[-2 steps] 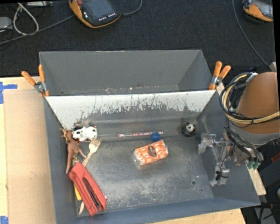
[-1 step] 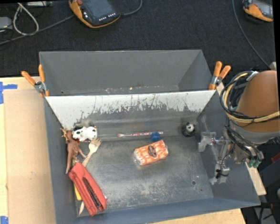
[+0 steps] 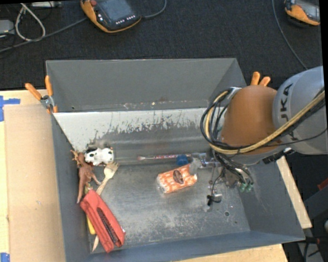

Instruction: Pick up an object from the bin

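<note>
The gripper (image 3: pixel 213 196) hangs low in the bin (image 3: pixel 159 229), just right of the orange-and-white packet (image 3: pixel 177 180) lying mid-floor. Open or closed? Can't tell. The arm (image 3: pixel 304 112) leans in from the right.

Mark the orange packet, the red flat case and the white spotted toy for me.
orange packet (image 3: pixel 177 180), camera view, its middle.
red flat case (image 3: pixel 103 220), camera view, its top face.
white spotted toy (image 3: pixel 100 156), camera view, its body.

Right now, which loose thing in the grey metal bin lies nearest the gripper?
The orange-and-white packet beside the gripper; the red flat case, brown toy dinosaur and spotted white toy lie far left.
</note>
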Controlling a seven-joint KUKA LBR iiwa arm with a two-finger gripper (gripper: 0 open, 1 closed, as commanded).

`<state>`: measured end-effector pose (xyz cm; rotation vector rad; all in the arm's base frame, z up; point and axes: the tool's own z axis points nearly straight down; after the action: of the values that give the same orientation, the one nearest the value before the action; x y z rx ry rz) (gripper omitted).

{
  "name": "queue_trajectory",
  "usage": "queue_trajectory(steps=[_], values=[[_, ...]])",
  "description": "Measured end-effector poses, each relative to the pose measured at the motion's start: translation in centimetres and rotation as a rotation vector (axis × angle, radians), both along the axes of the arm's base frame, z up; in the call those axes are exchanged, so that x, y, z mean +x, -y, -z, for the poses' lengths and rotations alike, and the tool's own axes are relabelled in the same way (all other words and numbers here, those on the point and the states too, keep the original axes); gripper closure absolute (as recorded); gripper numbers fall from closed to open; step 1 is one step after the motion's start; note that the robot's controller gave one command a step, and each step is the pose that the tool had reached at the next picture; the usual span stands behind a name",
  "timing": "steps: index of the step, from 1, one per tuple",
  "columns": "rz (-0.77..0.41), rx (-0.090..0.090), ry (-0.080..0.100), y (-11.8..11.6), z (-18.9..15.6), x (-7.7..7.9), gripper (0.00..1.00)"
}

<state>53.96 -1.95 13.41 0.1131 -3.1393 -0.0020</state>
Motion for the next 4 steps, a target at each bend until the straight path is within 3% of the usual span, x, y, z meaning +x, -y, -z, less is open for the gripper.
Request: queue_trajectory(steps=[1,2,3,4], values=[[0.036,-0.002,0.002,-4.4,-1.4,-1.4,0.0],[-0.084,0.002,0.004,-6.0,2.1,5.0,0.0],[0.013,-0.001,-0.001,-3.9,6.7,4.4,0.0],[0.065,0.002,0.007,-3.6,6.4,5.0,1.0]])
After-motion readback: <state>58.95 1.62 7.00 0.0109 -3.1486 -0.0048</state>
